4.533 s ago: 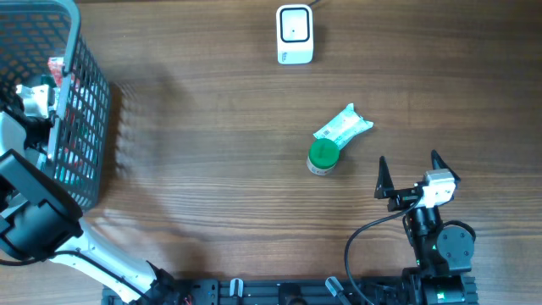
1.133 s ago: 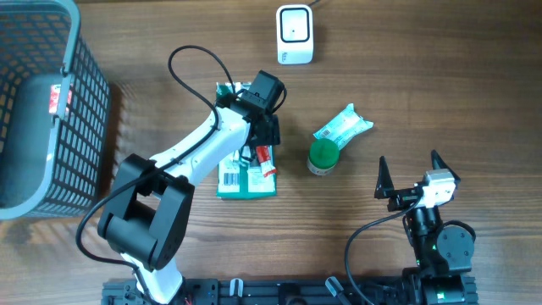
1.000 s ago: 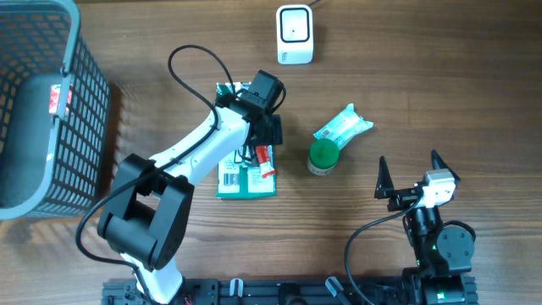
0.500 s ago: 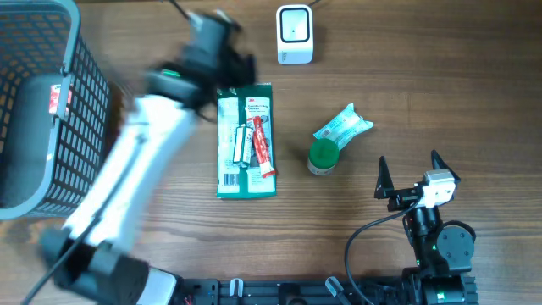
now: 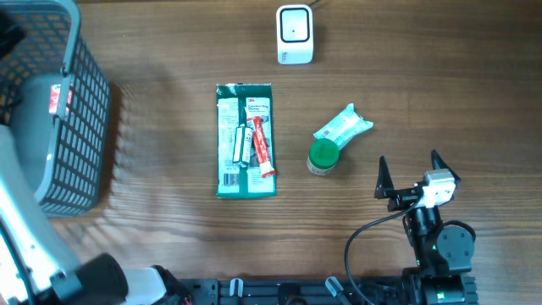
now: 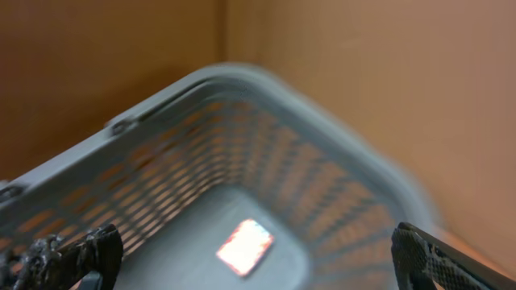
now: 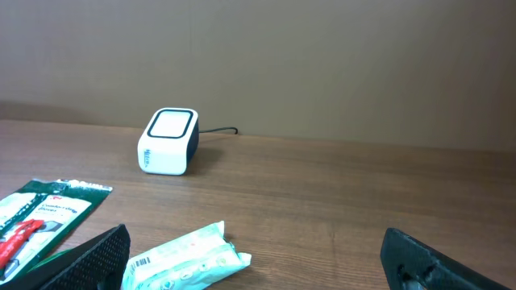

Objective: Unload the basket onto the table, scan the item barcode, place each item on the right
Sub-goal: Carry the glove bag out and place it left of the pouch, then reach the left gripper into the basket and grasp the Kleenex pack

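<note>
My left arm (image 5: 25, 246) has swung off the pack (image 5: 246, 140) it covered a second ago. The left gripper (image 6: 260, 262) now hangs over the basket (image 5: 85, 110), jaws wide apart and holding nothing. The pack lies flat on the table (image 5: 169, 51) where it was set, below and left of the scanner (image 5: 295, 34), near the green-capped tub (image 5: 323, 156) and the pouch (image 5: 343, 125). In the basket I see one small red-and-white packet (image 6: 244, 248) on the floor, too blurred to identify, and the right gripper (image 5: 409, 169) has not moved, spread open and empty at the near right.
</note>
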You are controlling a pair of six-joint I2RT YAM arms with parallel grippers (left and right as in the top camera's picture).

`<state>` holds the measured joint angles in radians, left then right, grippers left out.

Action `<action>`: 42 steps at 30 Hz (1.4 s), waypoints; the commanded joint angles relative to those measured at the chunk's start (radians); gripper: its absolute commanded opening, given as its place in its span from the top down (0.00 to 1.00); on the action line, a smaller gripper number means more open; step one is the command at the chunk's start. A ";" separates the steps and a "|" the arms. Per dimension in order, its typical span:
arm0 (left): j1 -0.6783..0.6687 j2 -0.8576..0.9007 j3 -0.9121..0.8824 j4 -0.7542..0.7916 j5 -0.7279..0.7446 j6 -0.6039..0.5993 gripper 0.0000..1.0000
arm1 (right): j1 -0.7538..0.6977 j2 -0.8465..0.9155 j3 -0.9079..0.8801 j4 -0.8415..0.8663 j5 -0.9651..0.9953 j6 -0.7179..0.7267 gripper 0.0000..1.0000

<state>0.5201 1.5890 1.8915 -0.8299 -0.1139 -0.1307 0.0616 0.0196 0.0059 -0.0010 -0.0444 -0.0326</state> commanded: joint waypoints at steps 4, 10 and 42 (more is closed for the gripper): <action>0.132 0.207 -0.007 -0.016 0.180 0.248 0.00 | -0.003 -0.002 -0.001 0.003 -0.007 -0.018 0.00; 0.134 0.419 -0.007 -0.054 0.290 0.474 0.00 | -0.003 -0.002 -0.001 0.003 -0.008 -0.017 0.00; 0.116 0.632 -0.006 0.082 0.368 0.481 0.59 | -0.003 -0.002 -0.001 0.003 -0.007 -0.018 0.00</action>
<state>0.6407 2.3169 1.8881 -0.7429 0.2375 0.3580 0.0616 0.0196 0.0059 -0.0010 -0.0444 -0.0326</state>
